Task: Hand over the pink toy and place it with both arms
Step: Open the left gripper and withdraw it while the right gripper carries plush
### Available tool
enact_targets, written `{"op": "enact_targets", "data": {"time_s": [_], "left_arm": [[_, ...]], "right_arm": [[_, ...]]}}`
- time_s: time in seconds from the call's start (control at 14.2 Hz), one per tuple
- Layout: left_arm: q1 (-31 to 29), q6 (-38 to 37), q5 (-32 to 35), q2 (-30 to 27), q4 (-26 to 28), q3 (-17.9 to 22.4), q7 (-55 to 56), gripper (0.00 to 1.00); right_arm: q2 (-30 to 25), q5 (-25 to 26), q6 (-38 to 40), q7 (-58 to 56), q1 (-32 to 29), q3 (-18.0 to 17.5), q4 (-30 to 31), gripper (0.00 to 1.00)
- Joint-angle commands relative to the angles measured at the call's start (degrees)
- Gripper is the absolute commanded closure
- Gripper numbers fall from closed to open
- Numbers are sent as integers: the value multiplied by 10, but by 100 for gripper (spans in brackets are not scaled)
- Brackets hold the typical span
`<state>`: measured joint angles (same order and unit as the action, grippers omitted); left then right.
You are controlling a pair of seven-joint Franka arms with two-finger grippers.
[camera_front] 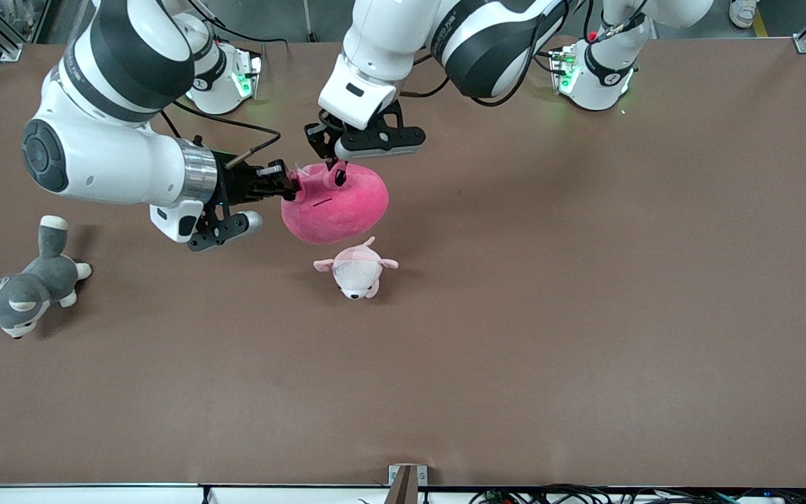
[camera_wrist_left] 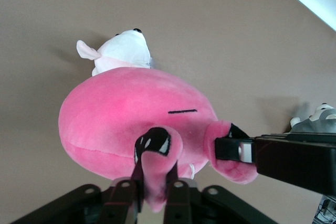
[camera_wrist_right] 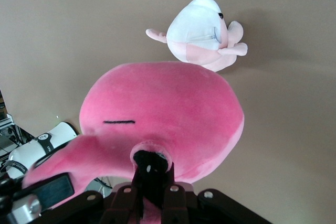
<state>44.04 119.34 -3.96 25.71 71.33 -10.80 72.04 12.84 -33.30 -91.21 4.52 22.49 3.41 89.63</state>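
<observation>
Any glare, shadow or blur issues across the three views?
Front view: even light, soft shadows under the pink toy and grey plush dog, all sharp. Left wrist view: overexposed white band in one corner, left gripper slightly soft. Right wrist view: right gripper blurred up close.

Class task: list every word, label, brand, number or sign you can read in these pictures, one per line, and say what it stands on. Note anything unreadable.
No text can be read in any view.
Lettering on the left arm's black band: too small and tilted to read.
Round marks on the two bases: too small to read.
Pink toy, pale plush, grey plush dog: no labels visible.
</observation>
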Motion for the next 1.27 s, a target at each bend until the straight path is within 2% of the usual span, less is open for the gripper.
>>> {"op": "enact_targets", "data": {"time_s": [0.0, 0.28, 0.49, 0.71, 0.92, 1.06, 1.2], "left_arm": [[-1, -12, -7, -4, -12, 4, 1, 0], [-2, -16, -7, -7, -12, 5, 6, 0], [-8, -52, 3, -18, -8, 16, -1, 0], [-40, -152, 60, -45, -7, 28, -21, 0], [-104, -283, 88, -79, 2, 28, -149, 0], [-150, -327, 89, -87, 3, 28, -229, 0], [-192, -357, 105, -101, 19, 27, -296, 0]], "right_arm": [[-5, 12, 11, 19, -2, -1, 1, 100], [-8, 10, 25, 32, -1, -2, -8, 100], [-8, 15, 42, 22, -30, 2, -5, 100], [-8, 76, 67, -31, -74, 2, -2, 100], [-8, 128, 75, -37, -113, 2, -2, 100], [-8, 157, 78, -61, -135, 2, 5, 100], [-4, 159, 78, -89, -166, 2, 14, 100]]}}
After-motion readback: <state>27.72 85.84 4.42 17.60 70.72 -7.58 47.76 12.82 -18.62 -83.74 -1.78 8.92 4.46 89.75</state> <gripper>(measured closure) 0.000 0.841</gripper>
